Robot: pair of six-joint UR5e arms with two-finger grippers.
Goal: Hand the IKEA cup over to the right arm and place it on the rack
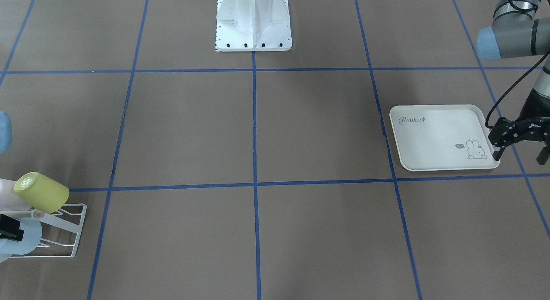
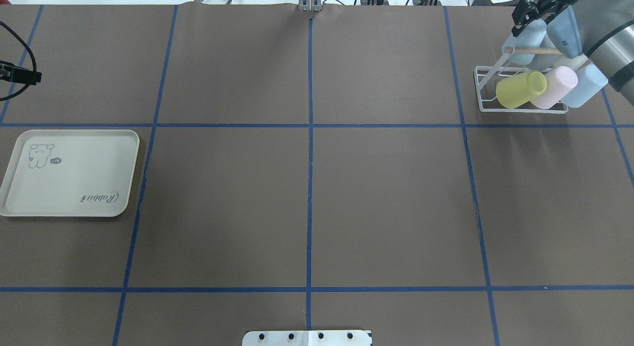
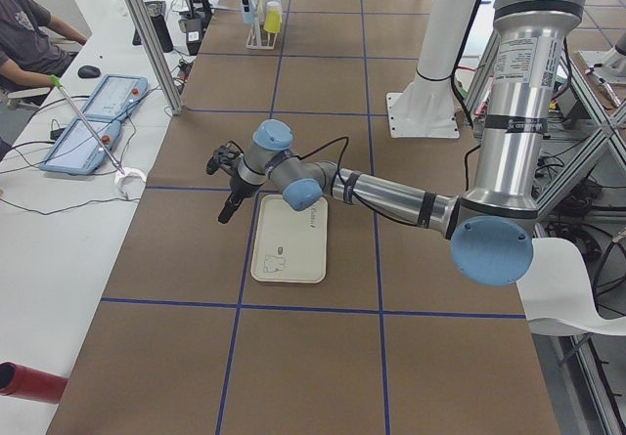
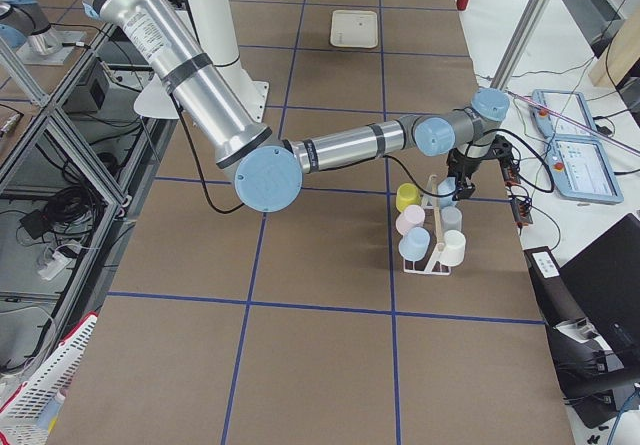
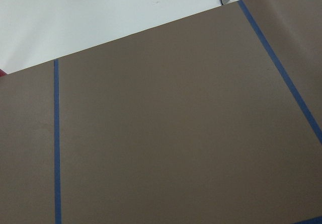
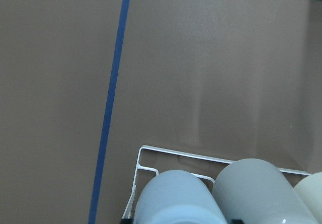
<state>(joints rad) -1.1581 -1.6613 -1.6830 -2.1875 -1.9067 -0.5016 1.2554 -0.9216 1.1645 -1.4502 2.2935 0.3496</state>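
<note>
The pale blue IKEA cup [image 2: 526, 38] is sitting on the back row of the white wire rack [image 2: 477, 86], near the table's far right corner. The right gripper [image 2: 530, 14] is flanking its sides; I cannot tell whether it is clamped or let go. A yellow cup [image 2: 520, 89] and a pink cup [image 2: 557, 88] are leaning in front. The left gripper [image 1: 520, 157] is hanging spread and empty beside the cream tray [image 1: 429, 164], near the table's left edge.

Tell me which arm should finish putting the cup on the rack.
Right. The right gripper is flanking the light blue cup right at the rack; the left gripper hangs open and empty beside the tray, across the table.
</note>
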